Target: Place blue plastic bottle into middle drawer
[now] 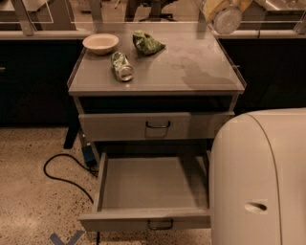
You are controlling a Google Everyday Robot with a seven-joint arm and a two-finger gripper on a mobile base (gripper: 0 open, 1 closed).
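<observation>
My gripper (215, 8) is at the top right edge of the camera view, high above the back right corner of the cabinet top (191, 62). It is shut on the blue plastic bottle (228, 19), a small clear bottle whose round end faces the camera; most of it is cut off by the frame edge. The middle drawer (143, 219), wide, shallow and grey with a dark wire handle (160, 224), stands pulled open low in the view, with nothing inside. Its right part is hidden behind my white body (258, 182).
On the cabinet top lie a white bowl (100, 43), a crumpled green bag (147, 42) and a crushed green-labelled can (122, 66). The handled drawer above (158, 125) is shut. A black cable (62, 174) runs over the floor at the left.
</observation>
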